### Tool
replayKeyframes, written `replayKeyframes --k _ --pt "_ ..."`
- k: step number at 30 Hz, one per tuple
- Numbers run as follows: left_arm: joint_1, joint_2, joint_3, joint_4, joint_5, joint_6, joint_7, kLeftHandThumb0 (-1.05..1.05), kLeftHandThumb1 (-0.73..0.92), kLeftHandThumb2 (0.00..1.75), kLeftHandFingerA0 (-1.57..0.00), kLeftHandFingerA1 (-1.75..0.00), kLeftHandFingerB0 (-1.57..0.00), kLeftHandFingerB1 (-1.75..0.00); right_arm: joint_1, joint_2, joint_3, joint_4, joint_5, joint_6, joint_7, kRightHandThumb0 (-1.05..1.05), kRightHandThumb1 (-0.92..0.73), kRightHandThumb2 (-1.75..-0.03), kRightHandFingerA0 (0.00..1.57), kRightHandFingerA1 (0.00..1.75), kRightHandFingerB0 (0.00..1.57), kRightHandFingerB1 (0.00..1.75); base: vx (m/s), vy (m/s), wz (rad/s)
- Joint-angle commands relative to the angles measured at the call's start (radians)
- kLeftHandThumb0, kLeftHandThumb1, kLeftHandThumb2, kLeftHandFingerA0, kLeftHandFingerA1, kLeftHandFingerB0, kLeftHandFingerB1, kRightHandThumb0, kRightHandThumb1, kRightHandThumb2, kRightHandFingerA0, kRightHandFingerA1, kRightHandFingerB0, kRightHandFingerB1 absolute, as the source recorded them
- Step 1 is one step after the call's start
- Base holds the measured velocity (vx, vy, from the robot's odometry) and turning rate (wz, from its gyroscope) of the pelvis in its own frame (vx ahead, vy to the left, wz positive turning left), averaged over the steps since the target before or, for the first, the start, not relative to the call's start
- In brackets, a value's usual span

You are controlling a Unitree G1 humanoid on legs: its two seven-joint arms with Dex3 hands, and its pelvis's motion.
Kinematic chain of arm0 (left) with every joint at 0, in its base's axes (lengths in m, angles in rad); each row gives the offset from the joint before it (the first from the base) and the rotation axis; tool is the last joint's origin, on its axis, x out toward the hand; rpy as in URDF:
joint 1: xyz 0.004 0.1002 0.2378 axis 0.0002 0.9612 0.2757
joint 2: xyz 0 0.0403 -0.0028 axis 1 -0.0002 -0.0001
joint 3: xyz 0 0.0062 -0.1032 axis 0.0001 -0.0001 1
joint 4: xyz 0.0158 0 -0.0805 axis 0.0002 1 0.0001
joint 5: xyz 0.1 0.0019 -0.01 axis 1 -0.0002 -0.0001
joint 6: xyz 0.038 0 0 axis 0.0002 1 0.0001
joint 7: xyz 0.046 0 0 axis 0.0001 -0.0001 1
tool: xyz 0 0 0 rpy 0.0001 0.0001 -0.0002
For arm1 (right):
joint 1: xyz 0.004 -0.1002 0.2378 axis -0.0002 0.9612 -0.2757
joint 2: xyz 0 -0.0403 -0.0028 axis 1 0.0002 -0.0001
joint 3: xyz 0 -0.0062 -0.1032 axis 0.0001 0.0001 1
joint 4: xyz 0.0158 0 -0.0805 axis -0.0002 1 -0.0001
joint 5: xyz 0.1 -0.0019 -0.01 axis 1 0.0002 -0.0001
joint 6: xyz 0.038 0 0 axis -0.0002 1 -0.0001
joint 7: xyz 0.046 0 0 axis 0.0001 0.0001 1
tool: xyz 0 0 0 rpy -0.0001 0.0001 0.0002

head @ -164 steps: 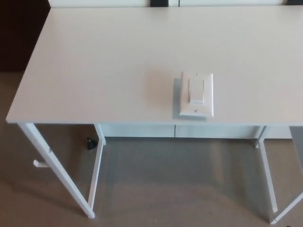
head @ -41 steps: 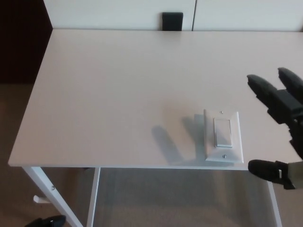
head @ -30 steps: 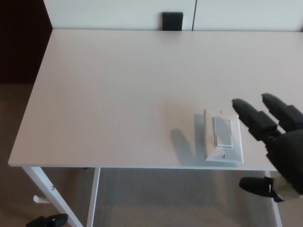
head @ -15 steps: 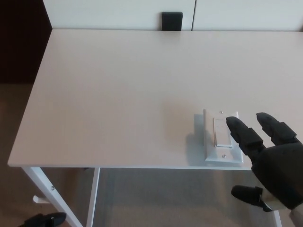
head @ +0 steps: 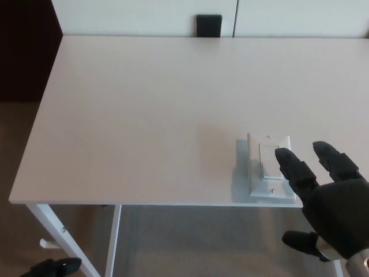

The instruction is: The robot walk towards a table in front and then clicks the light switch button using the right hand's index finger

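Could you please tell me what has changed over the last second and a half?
The right hand has come up and in from the right, its fingers apart, and one fingertip now lies over the switch rocker's right edge. It holds nothing. The switch and table have stayed put.

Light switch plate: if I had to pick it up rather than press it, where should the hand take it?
Probably across the light switch plate's long left and right edges, from above. It lies flat near the table's front edge; the right hand is open, one finger overlapping its right side.
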Motion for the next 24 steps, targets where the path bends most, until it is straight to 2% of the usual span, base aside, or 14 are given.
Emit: replayKeyframes --k 1,5,6,7,8,13,16,17,18,19,20,21,22,24 --pt "0.003 0.015 -0.001 -0.01 0.021 0.032 0.007 0.0 0.67 0.58 -0.53 -0.48 -0.38 -0.41 -0.008 -0.007 0.013 0.018 -0.029 0.018 -0.038 -0.96 -0.61 -0.95 0.0 0.0 0.11 0.06 0.0 0.0 0.0" --pt "-0.007 0.015 -0.001 0.013 0.021 0.014 0.002 0.01 0.67 0.58 -0.53 -0.48 -0.38 -0.41 -0.014 -0.003 0.029 0.045 -0.027 0.015 -0.057 -0.94 -0.6 -0.95 0.0 0.01 0.13 0.16 0.0 0.0 0.0" --pt "-0.008 0.015 -0.002 0.01 0.023 0.018 0.005 0.01 0.67 0.58 -0.53 -0.48 -0.38 -0.41 -0.016 -0.003 0.03 0.05 -0.027 0.016 -0.059 -0.85 -0.69 -0.61 0.0 0.13 0.08 0.24 0.0 0.0 0.0" --pt "-0.01 0.016 -0.004 0.006 0.027 0.025 0.008 0.01 0.67 0.58 -0.53 -0.48 -0.38 -0.41 -0.018 -0.003 0.033 0.056 -0.028 0.017 -0.062 -0.85 -0.69 -0.61 0.0 0.13 0.08 0.24 0.0 0.0 0.0" --pt "-0.007 0.016 -0.005 -0.002 0.027 0.028 0.008 0.01 0.67 0.58 -0.53 -0.48 -0.38 -0.41 -0.025 0.001 0.04 0.076 -0.033 0.024 -0.057 -0.94 -0.6 -0.96 0.0 0.04 0.11 0.22 0.0 0.0 0.0" --pt "-0.008 0.02 -0.006 0.0 0.028 0.02 0.0 0.01 0.67 0.58 -0.52 -0.48 -0.38 -0.41 -0.041 0.004 0.056 0.117 -0.03 0.035 -0.065 -0.83 -0.67 -0.6 0.0 0.24 0.1 0.25 0.0 0.0 0.0" --pt "-0.012 0.021 -0.006 -0.005 0.028 0.029 -0.002 0.02 0.68 0.58 -0.52 -0.48 -0.38 -0.41 -0.053 0.003 0.062 0.134 -0.029 0.036 -0.073 -0.83 -0.66 -0.6 0.01 0.25 0.11 0.25 0.0 0.0 0.0" --pt "-0.012 0.02 -0.005 -0.004 0.028 0.027 -0.003 0.02 0.67 0.58 -0.52 -0.48 -0.38 -0.41 -0.055 0.002 0.065 0.14 -0.03 0.036 -0.072 -0.82 -0.53 -0.94 0.0 0.17 0.1 0.25 0.0 0.0 0.0" --pt "-0.013 0.021 -0.006 -0.001 0.03 0.023 -0.003 0.02 0.67 0.58 -0.52 -0.48 -0.38 -0.41 -0.057 0.0 0.067 0.144 -0.031 0.039 -0.069 -0.82 -0.53 -0.94 0.0 0.17 0.1 0.25 0.0 0.0 0.0" --pt "-0.014 0.02 -0.005 0.002 0.028 0.022 -0.005 0.01 0.67 0.59 -0.52 -0.48 -0.37 -0.41 -0.058 0.0 0.069 0.149 -0.03 0.039 -0.074 -0.82 -0.67 -0.6 0.01 0.24 0.1 0.25 0.0 0.0 0.0" --pt "-0.015 0.02 -0.005 0.006 0.029 0.018 -0.004 0.01 0.67 0.58 -0.52 -0.48 -0.38 -0.41 -0.058 -0.001 0.07 0.151 -0.029 0.038 -0.077 -0.82 -0.66 -0.6 0.01 0.24 0.1 0.25 0.0 0.0 0.0" --pt "-0.016 0.022 -0.005 0.01 0.031 0.011 -0.006 0.0 0.67 0.58 -0.52 -0.48 -0.38 -0.41 -0.054 -0.004 0.072 0.149 -0.03 0.039 -0.073 -0.83 -0.68 -0.61 0.0 0.24 0.09 0.24 0.0 0.0 0.0" --pt "-0.016 0.022 -0.005 0.011 0.032 0.01 -0.007 0.0 0.67 0.58 -0.52 -0.48 -0.38 -0.41 -0.053 -0.005 0.075 0.149 -0.032 0.042 -0.07 -0.84 -0.55 -0.95 0.0 0.16 0.08 0.21 0.0 0.0 0.0" --pt "-0.018 0.023 -0.006 0.014 0.035 0.01 -0.005 0.0 0.66 0.58 -0.53 -0.48 -0.38 -0.41 -0.05 -0.005 0.08 0.151 -0.038 0.049 -0.064 -0.81 -0.53 -0.95 0.0 0.2 0.08 0.21 0.0 0.0 0.0"
